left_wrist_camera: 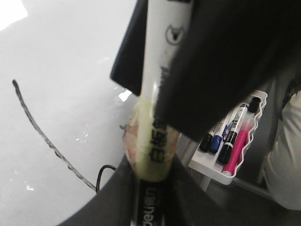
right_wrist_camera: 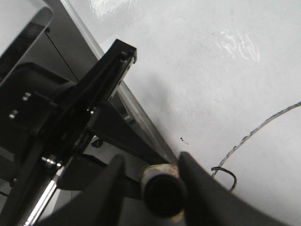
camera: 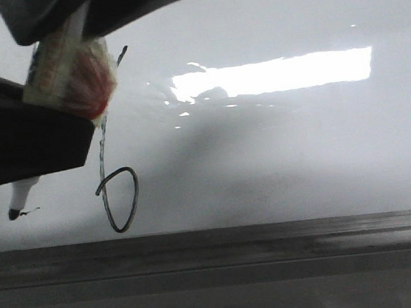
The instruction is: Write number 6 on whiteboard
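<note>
Front view shows number 6 (camera: 119, 201) looped on whiteboard (camera: 302, 150), wrist views show jaws pinching marker (left_wrist_camera: 155, 155).

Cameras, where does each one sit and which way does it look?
Front view: behind the arms, facing the whiteboard and the number 6; dark gripper parts block its upper left.
Left wrist view: on the left arm, looking along the marker in the left gripper, toward a pen tray.
Right wrist view: on the right arm, looking past the right gripper at whiteboard and ledge.
Shared: all three show the number 6.
</note>
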Action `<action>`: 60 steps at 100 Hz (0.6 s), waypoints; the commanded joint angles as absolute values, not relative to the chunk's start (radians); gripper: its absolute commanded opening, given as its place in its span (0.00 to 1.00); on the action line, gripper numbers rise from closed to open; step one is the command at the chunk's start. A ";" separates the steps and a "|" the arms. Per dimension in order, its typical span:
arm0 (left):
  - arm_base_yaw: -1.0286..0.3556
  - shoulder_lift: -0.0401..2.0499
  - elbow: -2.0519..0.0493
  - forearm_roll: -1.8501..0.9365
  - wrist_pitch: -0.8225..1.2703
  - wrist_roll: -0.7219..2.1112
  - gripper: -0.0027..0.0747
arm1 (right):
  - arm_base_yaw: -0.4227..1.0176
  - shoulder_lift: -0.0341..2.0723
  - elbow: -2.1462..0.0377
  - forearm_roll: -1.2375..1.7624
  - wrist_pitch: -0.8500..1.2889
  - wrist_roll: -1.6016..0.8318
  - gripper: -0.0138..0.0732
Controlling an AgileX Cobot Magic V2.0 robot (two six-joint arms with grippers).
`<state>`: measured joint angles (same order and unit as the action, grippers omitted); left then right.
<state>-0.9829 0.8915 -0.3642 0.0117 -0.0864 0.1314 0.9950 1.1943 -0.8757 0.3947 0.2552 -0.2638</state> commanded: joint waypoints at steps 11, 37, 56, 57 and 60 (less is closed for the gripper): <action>-0.924 0.894 -0.393 -0.424 -0.114 0.115 0.01 | 0.973 1.165 -0.904 0.387 0.195 -0.273 0.86; -0.748 1.006 -0.411 -0.698 -0.024 0.115 0.01 | 0.970 1.165 -0.904 0.414 0.222 -0.273 0.66; -0.748 1.048 -0.447 -0.698 -0.072 0.115 0.03 | 0.970 1.165 -0.904 0.414 0.236 -0.273 0.64; -0.748 1.048 -0.449 -0.698 -0.073 0.115 0.04 | 0.970 1.165 -0.904 0.414 0.238 -0.273 0.64; -0.748 1.048 -0.451 -0.698 -0.074 0.115 0.08 | 0.970 1.165 -0.904 0.414 0.241 -0.273 0.64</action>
<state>-0.7593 1.0362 -0.4176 -0.6864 0.0224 0.1210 0.9757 1.1932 -0.8757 0.4029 0.2862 -0.2638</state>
